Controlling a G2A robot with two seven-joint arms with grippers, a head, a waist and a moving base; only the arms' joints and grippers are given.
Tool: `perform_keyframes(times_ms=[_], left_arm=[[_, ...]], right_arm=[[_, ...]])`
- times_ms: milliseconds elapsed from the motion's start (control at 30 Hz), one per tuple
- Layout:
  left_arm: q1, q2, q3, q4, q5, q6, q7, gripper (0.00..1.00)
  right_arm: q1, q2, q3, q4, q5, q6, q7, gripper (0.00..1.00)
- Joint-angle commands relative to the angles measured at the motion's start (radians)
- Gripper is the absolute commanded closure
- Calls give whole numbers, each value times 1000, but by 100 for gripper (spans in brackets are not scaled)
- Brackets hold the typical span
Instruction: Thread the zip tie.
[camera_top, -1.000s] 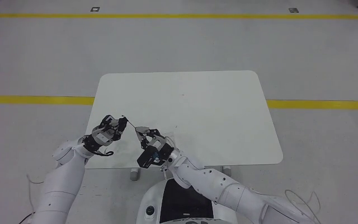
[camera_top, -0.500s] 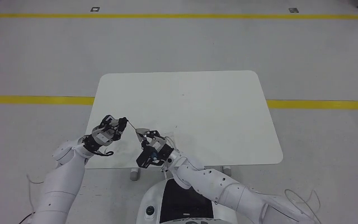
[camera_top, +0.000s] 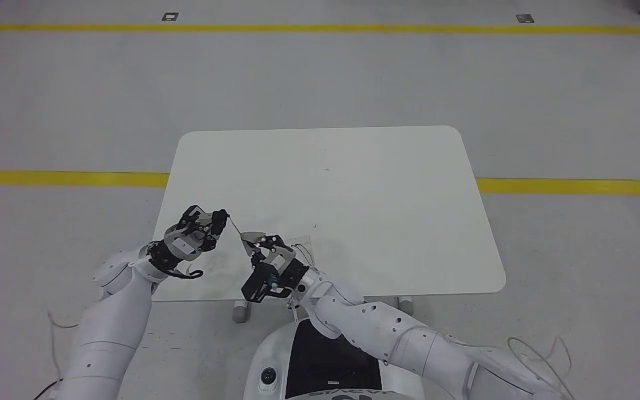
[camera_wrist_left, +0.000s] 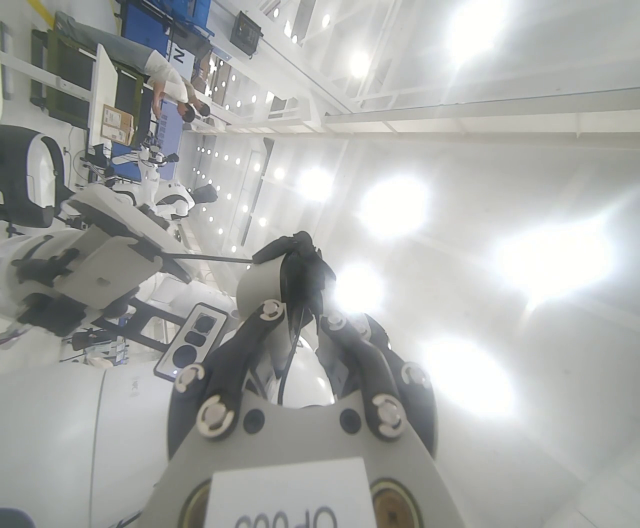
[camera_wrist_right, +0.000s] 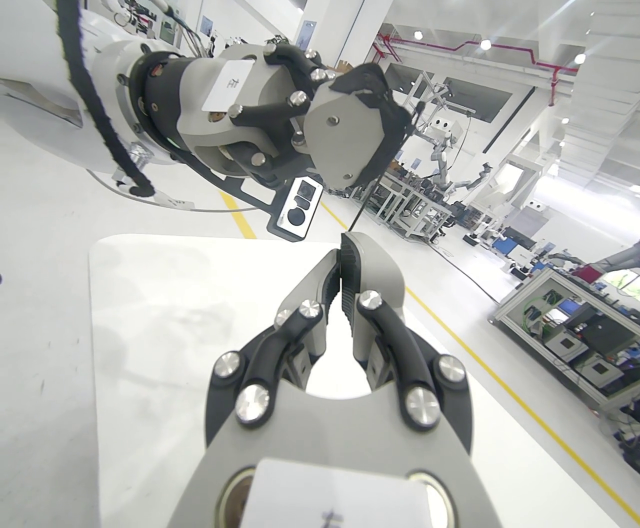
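Note:
A thin black zip tie (camera_top: 234, 224) spans the short gap between my two grippers above the white table's (camera_top: 380, 190) front left corner. My left gripper (camera_top: 213, 222) is shut on one end of the zip tie (camera_wrist_left: 210, 258), whose strap runs out toward the right gripper (camera_wrist_left: 100, 270). My right gripper (camera_wrist_right: 341, 250) is shut on the strap's other end, its pads pressed together. In the right wrist view the zip tie (camera_wrist_right: 372, 190) slants up to the left gripper (camera_wrist_right: 397, 125), whose black-padded fingers (camera_wrist_right: 370, 82) hide that end.
The white table stretches away bare toward its far and right edges. A yellow floor line (camera_top: 80, 178) passes behind the table on both sides. Workbenches and other machines (camera_wrist_right: 565, 310) stand far off in the room.
My right gripper has shifted slightly toward the table's front edge, and the strap now shows stretched between the two grippers. The left arm has stayed where it was.

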Motion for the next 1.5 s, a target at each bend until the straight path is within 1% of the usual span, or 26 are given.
perform_keyframes(times_ms=[0,633,1467], left_arm=[[0,0,0,0,0,0,0,100],[0,0,0,0,0,0,0,100],[0,0,0,0,0,0,0,100]], right_arm=[[0,0,-2,2,0,0,-1,100],[10,-4,-26,13,0,0,-1,100],[42,-5,-84,19,0,0,16,100]])
